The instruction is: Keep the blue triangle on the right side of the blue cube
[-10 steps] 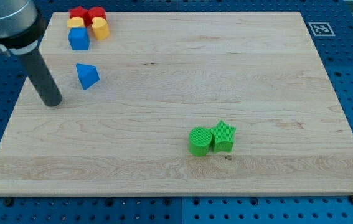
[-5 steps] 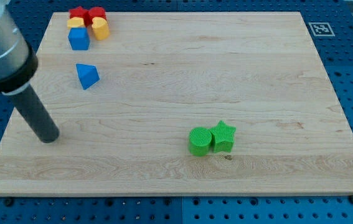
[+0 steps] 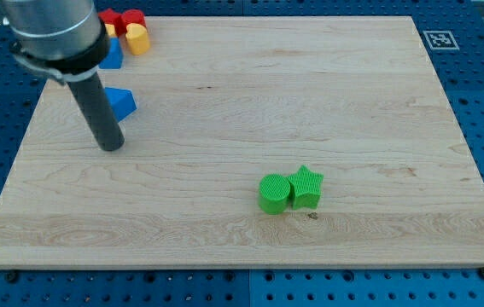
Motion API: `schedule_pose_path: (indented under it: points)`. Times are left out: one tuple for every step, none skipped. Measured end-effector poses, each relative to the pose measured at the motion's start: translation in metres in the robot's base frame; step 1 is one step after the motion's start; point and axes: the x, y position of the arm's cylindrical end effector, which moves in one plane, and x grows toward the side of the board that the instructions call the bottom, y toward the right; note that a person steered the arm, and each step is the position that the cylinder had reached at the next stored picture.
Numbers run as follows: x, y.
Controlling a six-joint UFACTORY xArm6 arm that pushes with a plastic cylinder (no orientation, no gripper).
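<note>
My tip (image 3: 112,145) is resting on the board just below the blue triangle (image 3: 123,101), which is sitting below the half-hidden blue cube (image 3: 112,56), not right of it. Best is nudging the triangle from its lower left, up and rightward. The rod is leaning up-left; there being no gripper, no jaw state applies.

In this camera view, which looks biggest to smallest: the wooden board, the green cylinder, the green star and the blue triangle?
1. Wooden board, by far.
2. Green cylinder and green star: alike, unranked.
3. Blue triangle: looks smaller, but the rod partly hides it, so unsure.
</note>
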Motion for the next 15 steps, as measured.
schedule_pose_path:
  points:
    - [-0.034, 0.001]
    - [-0.065, 0.004]
    - [-0.057, 0.004]
    - [-0.044, -0.009]
    - [-0.054, -0.02]
    - [-0.079, -0.015]
    - [-0.087, -0.009]
    - [-0.086, -0.009]
    - [-0.092, -0.009]
    - [-0.093, -0.009]
    - [-0.097, -0.009]
    - [-0.114, -0.009]
    - [-0.113, -0.009]
    - [-0.095, 0.0]
    - [-0.088, 0.023]
